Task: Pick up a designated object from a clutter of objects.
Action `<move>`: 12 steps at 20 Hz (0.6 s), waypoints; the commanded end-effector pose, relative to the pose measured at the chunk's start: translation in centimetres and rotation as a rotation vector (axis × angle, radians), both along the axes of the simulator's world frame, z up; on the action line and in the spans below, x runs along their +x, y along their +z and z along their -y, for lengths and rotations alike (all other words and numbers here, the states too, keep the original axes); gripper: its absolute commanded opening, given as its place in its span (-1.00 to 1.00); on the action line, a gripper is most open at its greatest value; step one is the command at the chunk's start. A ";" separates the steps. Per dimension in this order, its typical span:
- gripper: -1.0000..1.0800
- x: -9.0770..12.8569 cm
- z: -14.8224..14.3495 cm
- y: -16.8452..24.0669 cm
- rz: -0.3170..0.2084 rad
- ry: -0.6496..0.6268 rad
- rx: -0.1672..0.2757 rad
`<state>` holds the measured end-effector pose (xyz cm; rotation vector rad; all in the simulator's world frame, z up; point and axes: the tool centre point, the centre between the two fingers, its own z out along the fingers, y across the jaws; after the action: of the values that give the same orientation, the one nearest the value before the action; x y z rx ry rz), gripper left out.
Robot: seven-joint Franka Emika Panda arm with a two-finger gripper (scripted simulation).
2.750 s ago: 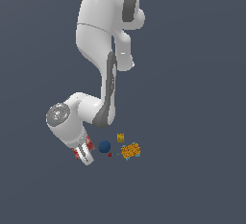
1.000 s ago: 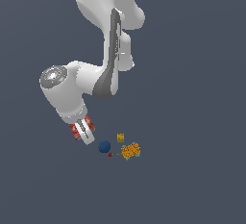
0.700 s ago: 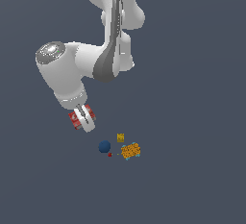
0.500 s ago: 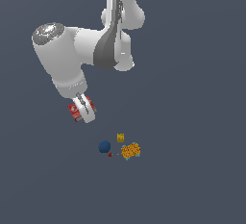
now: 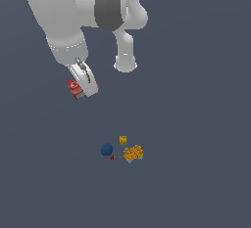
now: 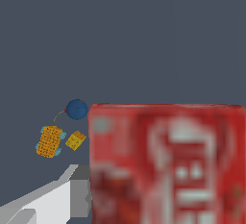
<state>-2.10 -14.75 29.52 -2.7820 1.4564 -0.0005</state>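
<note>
Clearly the gripper (image 5: pixel 81 86) is clamped on the small flat red rectangular box with white lettering (image 5: pixel 75 89): in the exterior view the box sits between the pale fingers, and in the wrist view its blurred face (image 6: pixel 168 165) fills much of the picture with one grey-white finger (image 6: pixel 48 201) alongside. The box hangs well above the floor, carried at the end of the white Franka arm (image 5: pixel 73 16).

Outward from there, the rest of the clutter lies on the dark grey floor (image 5: pixel 196 183), well apart from the box and at about five o'clock from it in the exterior view. The dark blue ball (image 5: pixel 107 149) has the tiny red item (image 5: pixel 112 157) just beside it at about five o'clock. The small yellow cube (image 5: pixel 123 140) sits at about two o'clock from the ball, and the orange-and-teal patterned box (image 5: pixel 133 153) lies at three o'clock from the ball. The wrist view shows the ball (image 6: pixel 77 109), cube (image 6: pixel 75 140) and patterned box (image 6: pixel 50 141) grouped together on the floor.

The pick looks essentially made. To finish it well, I would keep the grip firm and steady, avoid sudden wrist rotation that might let a flat box pivot between the pads, and hold it clear above the others.
</note>
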 end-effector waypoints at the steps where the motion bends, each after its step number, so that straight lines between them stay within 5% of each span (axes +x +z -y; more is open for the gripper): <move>1: -1.00 -1.0 -0.3 2.1 -0.001 0.000 -0.001; 12: -1.00 -3.3 -1.1 8.2 -0.001 0.000 -0.002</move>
<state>-5.18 -13.73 37.19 -2.7836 1.4571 -0.0024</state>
